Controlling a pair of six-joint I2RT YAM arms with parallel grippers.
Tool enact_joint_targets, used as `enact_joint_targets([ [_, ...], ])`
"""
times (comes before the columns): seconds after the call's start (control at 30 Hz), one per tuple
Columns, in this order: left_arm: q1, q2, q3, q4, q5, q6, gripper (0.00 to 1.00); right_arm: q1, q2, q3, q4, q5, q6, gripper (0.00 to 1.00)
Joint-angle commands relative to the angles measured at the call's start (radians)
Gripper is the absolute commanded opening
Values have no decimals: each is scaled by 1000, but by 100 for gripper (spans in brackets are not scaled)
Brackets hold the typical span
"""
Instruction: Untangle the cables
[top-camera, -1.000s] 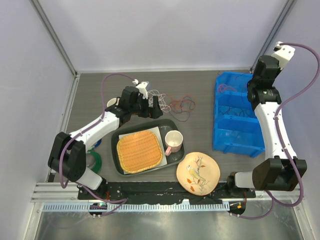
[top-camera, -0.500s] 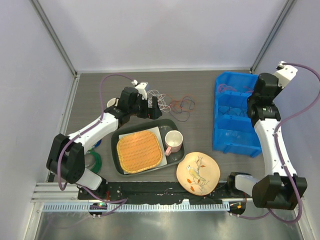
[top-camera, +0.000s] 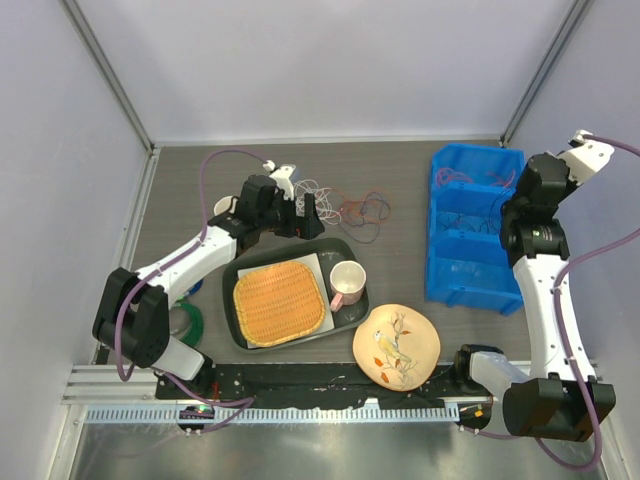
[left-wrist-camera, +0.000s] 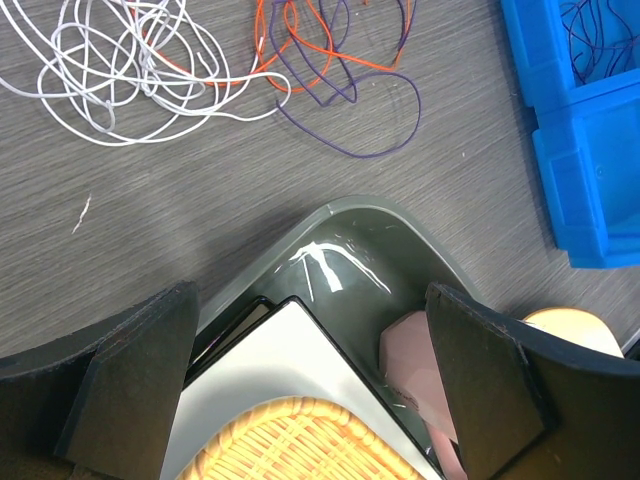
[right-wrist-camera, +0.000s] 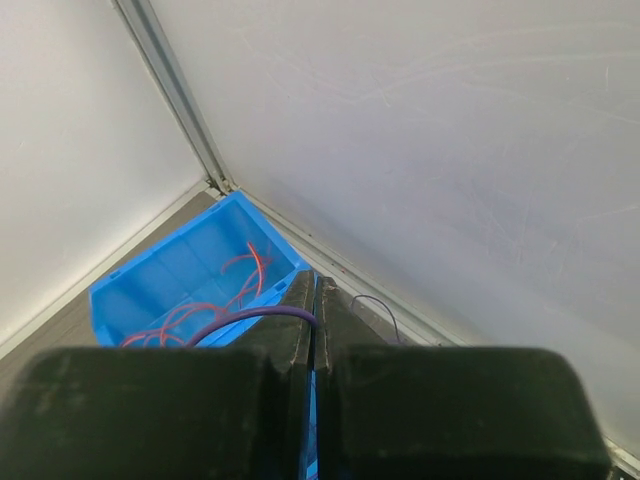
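Observation:
The cables lie on the table behind the tray: white loops (left-wrist-camera: 120, 70), orange loops (left-wrist-camera: 310, 40) and a purple-blue loop (left-wrist-camera: 350, 110), seen from above as one bunch (top-camera: 352, 209). My left gripper (left-wrist-camera: 310, 380) is open and empty, hovering over the tray's far corner just short of the bunch; it also shows in the top view (top-camera: 305, 215). My right gripper (right-wrist-camera: 314, 300) is shut on a purple cable (right-wrist-camera: 250, 315) above the blue bin (right-wrist-camera: 190, 270), where red cables (right-wrist-camera: 240, 270) lie. It shows at the bin's right side from above (top-camera: 514, 192).
A dark tray (top-camera: 345, 250) holds a woven mat (top-camera: 278, 302) and a pink mug (top-camera: 347, 282). A painted plate (top-camera: 396, 345) sits at the front. The blue bin (top-camera: 452, 275) stands at the right. Tape rings (top-camera: 188, 320) lie at the left.
My right arm has swung to the right and toward the wall with the purple cable pinched. My left arm has hardly moved.

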Motion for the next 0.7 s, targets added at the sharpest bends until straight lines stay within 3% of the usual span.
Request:
enact_joint_targets([
  [0.0,-2,-40,-5,39,19,-11,100,-5,39,-4,11,50,11,1],
  [0.13,-1,-46,-7,39,16,-10,100,-5,126,-7,12,100,3,1],
  [0.37,-2,-29,1,35,4,-10,100,-5,241,-75,78,8,6,1],
  [0.6,-2,-6,13,26,6,-11,100,-8,318,-112,86,29,-4,1],
  [0.67,-2,0,15,26,4,-11,100,-8,335,-107,80,-12,-12,7],
])
